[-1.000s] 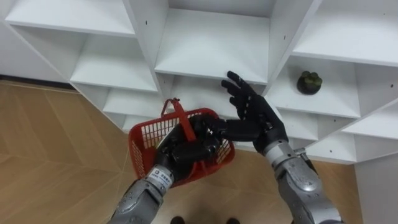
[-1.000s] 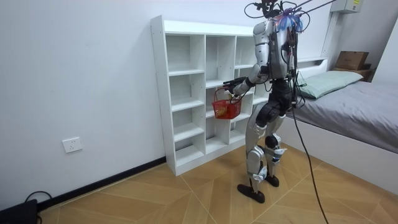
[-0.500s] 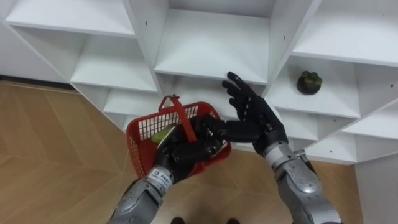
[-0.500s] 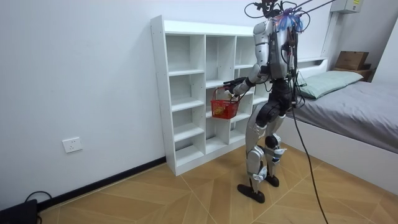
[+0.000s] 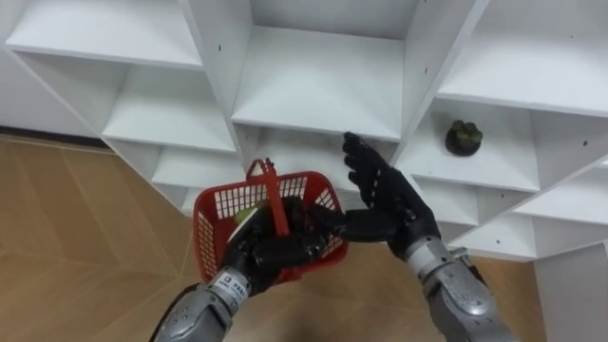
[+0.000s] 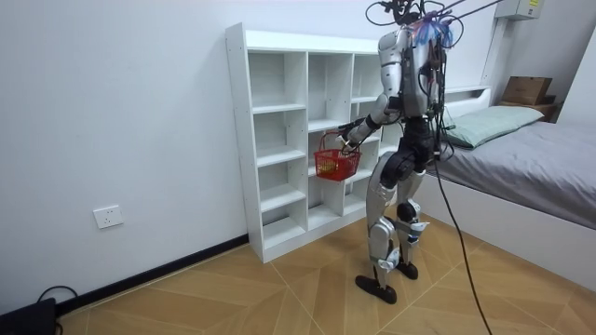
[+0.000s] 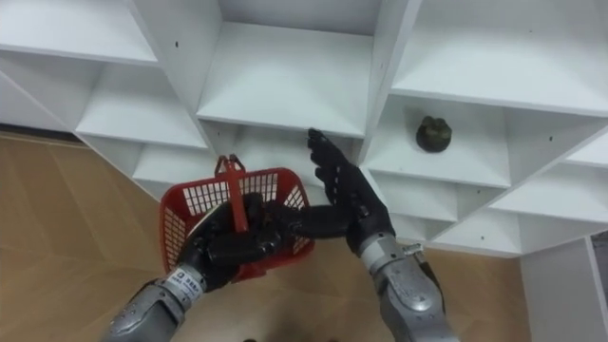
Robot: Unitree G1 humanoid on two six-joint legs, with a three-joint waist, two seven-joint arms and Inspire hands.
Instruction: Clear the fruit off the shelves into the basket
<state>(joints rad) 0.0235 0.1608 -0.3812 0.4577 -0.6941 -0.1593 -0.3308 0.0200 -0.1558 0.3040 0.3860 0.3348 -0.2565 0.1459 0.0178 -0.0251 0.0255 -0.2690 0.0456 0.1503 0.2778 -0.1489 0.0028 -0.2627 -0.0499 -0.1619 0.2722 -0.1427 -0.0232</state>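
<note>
Standing close against the white closet, with the view angled down onto its shelves. Farthest left, at about 7 o'clock: gripping the red basket with the left hand, fingers curled round the near end of its upright handle. Carrying something yellow-green inside already, too hidden by the handle and the fingers to name. Next across, near 5 o'clock: the right hand, released and holding nothing, fingers straight and aimed toward 11 o'clock, thumb reaching back to the basket's rim. Farthest right, at about 2 o'clock from that hand: a dark round fruit with a small leafy cap, sitting alone on a shelf in the right-hand column, one compartment over, beyond the upright divider. No long axis to speak of on so round a thing, so free to be taken from any side. Plainly the nearer hand, the right one, and the free one. Likely calls for swinging it rightward past the divider's front edge, since a straight line from here would clip that panel. Then curling round the fruit and bringing it back toward 8 o'clock to the basket.
</note>
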